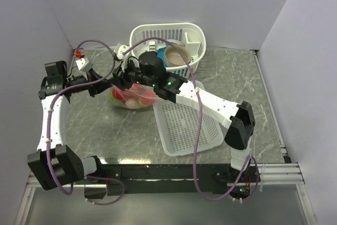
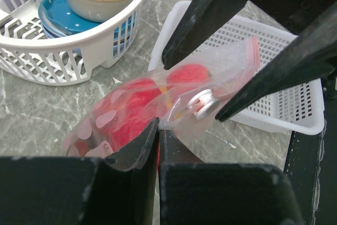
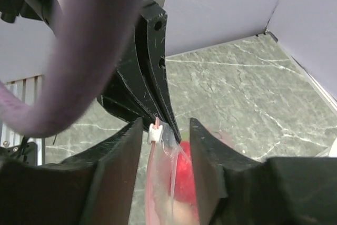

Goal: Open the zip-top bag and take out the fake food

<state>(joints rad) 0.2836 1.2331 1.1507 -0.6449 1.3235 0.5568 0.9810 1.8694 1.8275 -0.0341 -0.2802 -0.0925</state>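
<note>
The left gripper [image 2: 159,128] pinches the zip-top bag [image 2: 227,71] (red fake food [image 2: 134,101] inside). The right gripper [image 3: 166,125] stands spread apart around its mouth.

No text, label, brand or number is readable; pale spots [image 2: 105,118] on the zip-top bag [image 2: 231,67] seem plain, perhaps blurred.
</note>
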